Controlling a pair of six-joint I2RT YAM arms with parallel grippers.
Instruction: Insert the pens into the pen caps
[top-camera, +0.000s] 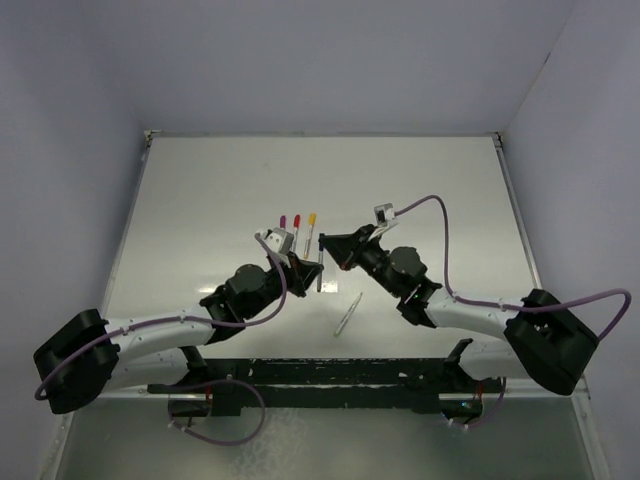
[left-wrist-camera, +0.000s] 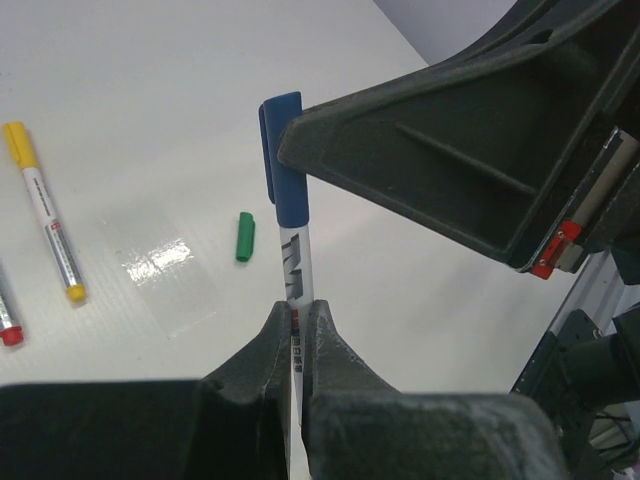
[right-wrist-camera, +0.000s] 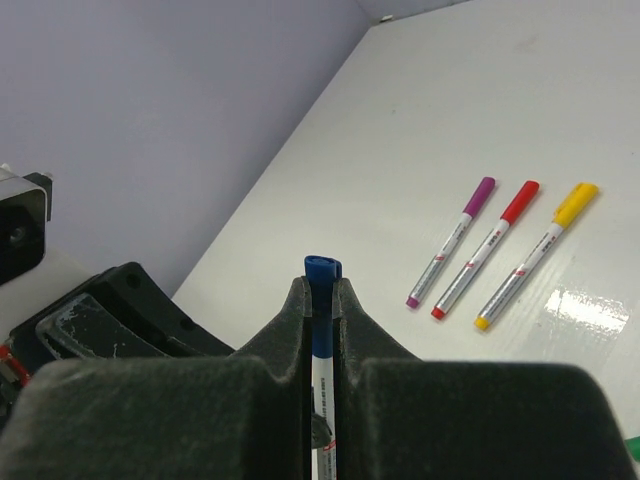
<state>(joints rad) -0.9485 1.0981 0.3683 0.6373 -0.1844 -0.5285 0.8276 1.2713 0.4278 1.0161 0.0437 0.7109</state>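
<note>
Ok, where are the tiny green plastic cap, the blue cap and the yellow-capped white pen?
tiny green plastic cap (left-wrist-camera: 245, 236): left wrist view, its middle.
blue cap (left-wrist-camera: 291, 200): left wrist view, lower half.
yellow-capped white pen (left-wrist-camera: 47, 215): left wrist view, white barrel.

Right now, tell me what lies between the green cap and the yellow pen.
A clear patch: the left wrist view shows a shiny, see-through rectangle on the table between the green cap and the yellow pen.

The table (top-camera: 420, 190) was glossy, smooth white; the blue cap (left-wrist-camera: 283, 190) shiny plastic; the left gripper (left-wrist-camera: 297, 325) had matt, grainy black fingers (left-wrist-camera: 262, 355)
</note>
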